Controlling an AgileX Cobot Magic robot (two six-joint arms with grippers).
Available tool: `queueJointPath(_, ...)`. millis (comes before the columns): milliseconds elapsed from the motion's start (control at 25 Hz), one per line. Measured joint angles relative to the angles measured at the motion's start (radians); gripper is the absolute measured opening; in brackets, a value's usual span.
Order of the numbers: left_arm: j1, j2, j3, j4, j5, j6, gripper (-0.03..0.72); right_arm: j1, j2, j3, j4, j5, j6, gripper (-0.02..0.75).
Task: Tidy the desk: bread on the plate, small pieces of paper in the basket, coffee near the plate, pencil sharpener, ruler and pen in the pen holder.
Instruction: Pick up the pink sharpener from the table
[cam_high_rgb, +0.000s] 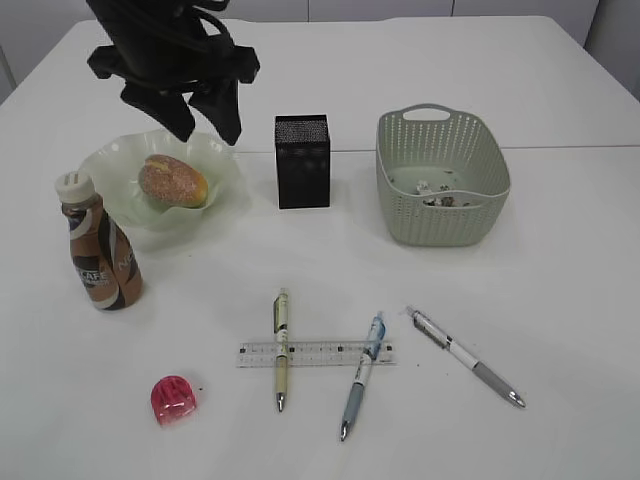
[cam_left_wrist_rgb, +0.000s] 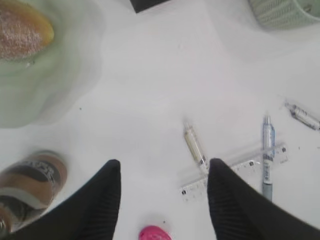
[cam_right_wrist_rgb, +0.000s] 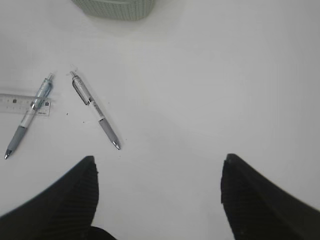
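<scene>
The bread (cam_high_rgb: 172, 181) lies in the ruffled green plate (cam_high_rgb: 110, 165), with the coffee bottle (cam_high_rgb: 100, 255) upright just in front of it. My left gripper (cam_high_rgb: 208, 132) hangs open and empty above the plate's right rim; its wrist view shows its fingers (cam_left_wrist_rgb: 164, 167) over bare desk. Three pens (cam_high_rgb: 281, 350) (cam_high_rgb: 362, 375) (cam_high_rgb: 465, 357) lie near the front, two of them across the clear ruler (cam_high_rgb: 315, 353). The pink pencil sharpener (cam_high_rgb: 174, 398) sits front left. The black pen holder (cam_high_rgb: 302, 160) stands at centre. My right gripper (cam_right_wrist_rgb: 159, 165) is open over bare desk.
The sage-green basket (cam_high_rgb: 440, 175) at the right holds small paper pieces (cam_high_rgb: 435, 195). The right wrist view shows a grey pen (cam_right_wrist_rgb: 95, 110), a blue pen (cam_right_wrist_rgb: 27, 117) and the ruler's end (cam_right_wrist_rgb: 20, 104) to its left. The right arm is outside the exterior view.
</scene>
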Motion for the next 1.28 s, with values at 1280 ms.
queueJointPath(1280, -0.098, -0.291, 0.714, 0.038, 0.000, 0.325, 0.407, 0.000, -0.011, 0.000, 0.045, 0.002, 0.000, 0.561)
